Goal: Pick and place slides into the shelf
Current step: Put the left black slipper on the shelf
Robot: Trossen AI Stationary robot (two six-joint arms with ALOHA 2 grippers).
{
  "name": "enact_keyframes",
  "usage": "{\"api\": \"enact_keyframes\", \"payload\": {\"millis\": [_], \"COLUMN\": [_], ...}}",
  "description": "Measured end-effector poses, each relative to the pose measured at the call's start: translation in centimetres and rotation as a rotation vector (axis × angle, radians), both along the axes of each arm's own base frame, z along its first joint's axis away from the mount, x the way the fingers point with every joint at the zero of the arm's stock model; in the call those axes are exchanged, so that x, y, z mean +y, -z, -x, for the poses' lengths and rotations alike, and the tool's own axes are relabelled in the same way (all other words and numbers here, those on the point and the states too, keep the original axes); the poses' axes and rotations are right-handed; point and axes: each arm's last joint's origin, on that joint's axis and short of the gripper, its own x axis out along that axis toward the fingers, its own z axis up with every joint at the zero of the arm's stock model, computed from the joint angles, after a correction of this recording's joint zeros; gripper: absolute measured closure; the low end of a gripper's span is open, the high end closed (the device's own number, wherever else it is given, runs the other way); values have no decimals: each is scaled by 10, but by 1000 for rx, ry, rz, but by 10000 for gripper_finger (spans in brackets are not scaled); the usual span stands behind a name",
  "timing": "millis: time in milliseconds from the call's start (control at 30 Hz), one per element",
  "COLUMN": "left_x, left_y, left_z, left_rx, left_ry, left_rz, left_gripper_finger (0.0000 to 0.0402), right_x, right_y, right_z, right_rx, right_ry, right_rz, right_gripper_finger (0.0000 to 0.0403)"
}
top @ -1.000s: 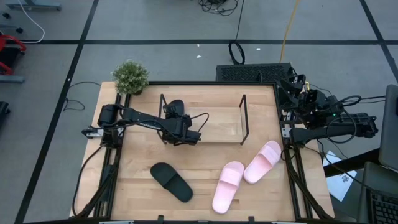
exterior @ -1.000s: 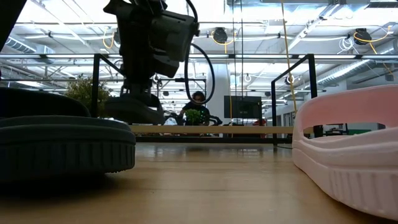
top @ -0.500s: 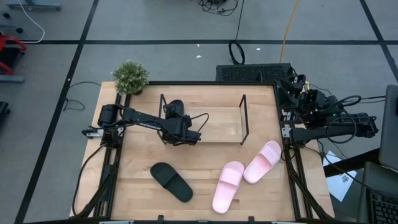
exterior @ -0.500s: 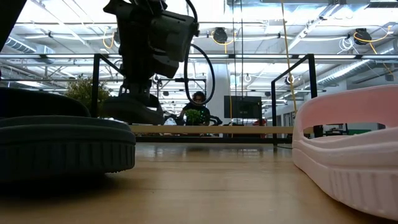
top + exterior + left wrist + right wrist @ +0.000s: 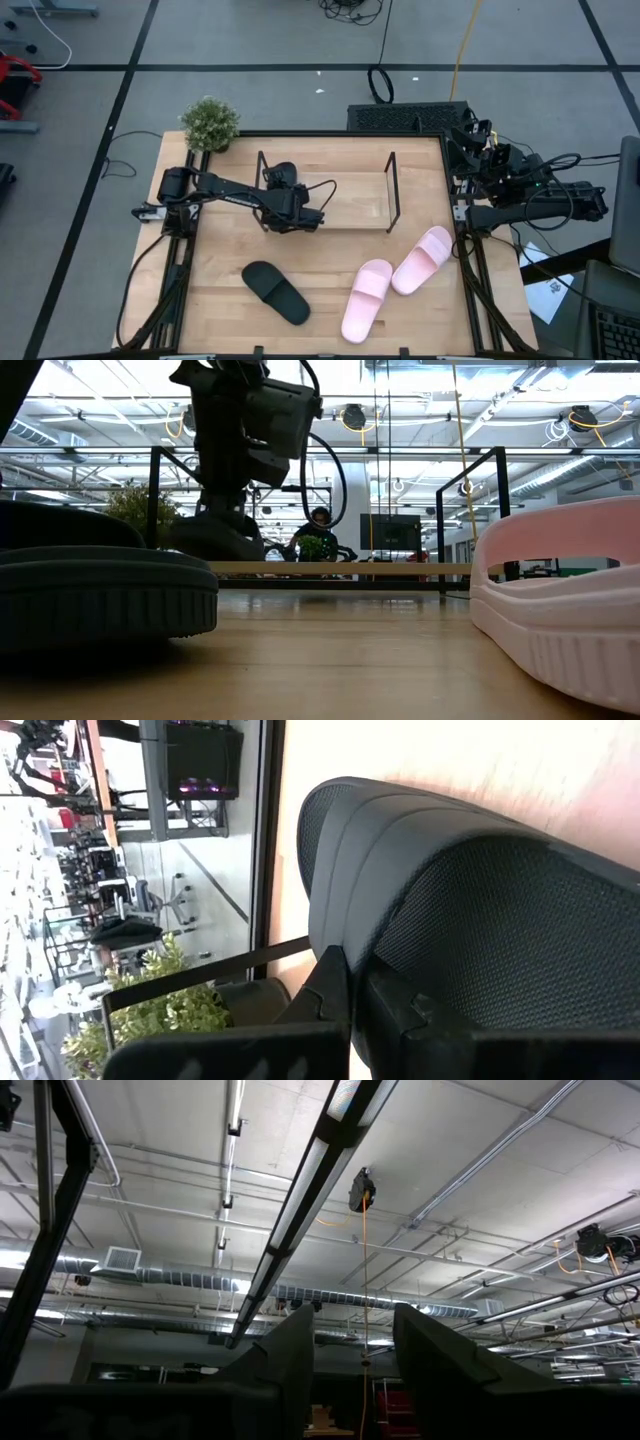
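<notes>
My left gripper [image 5: 285, 192] reaches into the left end of the black rod shelf [image 5: 392, 190] and is shut on a black slide [image 5: 280, 173]. In the low view that slide [image 5: 215, 540] sits just under the gripper [image 5: 225, 510], close to the shelf base. The second black slide [image 5: 275, 292] lies flat on its sole on the near left of the table. Two pink slides [image 5: 367, 298] [image 5: 422, 258] lie side by side near right. My right gripper [image 5: 352, 1370] is open, parked off the right edge and pointing at the ceiling. My left gripper pinches the black slide between its two fingers [image 5: 335, 990], at the slide's edge [image 5: 340, 935] beside the textured surface. It comes from above, slanting from the table's near side. Whether the slide rests on the shelf base or hangs just above it, I cannot tell.
A small potted plant [image 5: 210, 122] stands at the far left corner. The shelf's upright rods [image 5: 497, 520] rise at its right end, and the shelf's middle and right show bare base. A black box [image 5: 405, 117] sits beyond the far edge.
My left gripper, still shut on the black slide, has barely moved inside the shelf. The other slides and the right arm have kept still.
</notes>
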Motion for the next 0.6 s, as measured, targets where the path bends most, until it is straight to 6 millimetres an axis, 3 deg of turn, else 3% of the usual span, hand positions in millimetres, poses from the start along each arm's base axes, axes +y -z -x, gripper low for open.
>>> {"api": "enact_keyframes", "payload": {"millis": [600], "left_x": [0], "left_y": [-1], "left_z": [3], "left_rx": [44], "left_ry": [10], "left_rz": [-2], "left_gripper_finger": [401], "right_x": [0], "right_y": [0], "right_z": [0], "right_rx": [1], "right_ry": [-1], "right_rz": [1], "right_gripper_finger": [275]}}
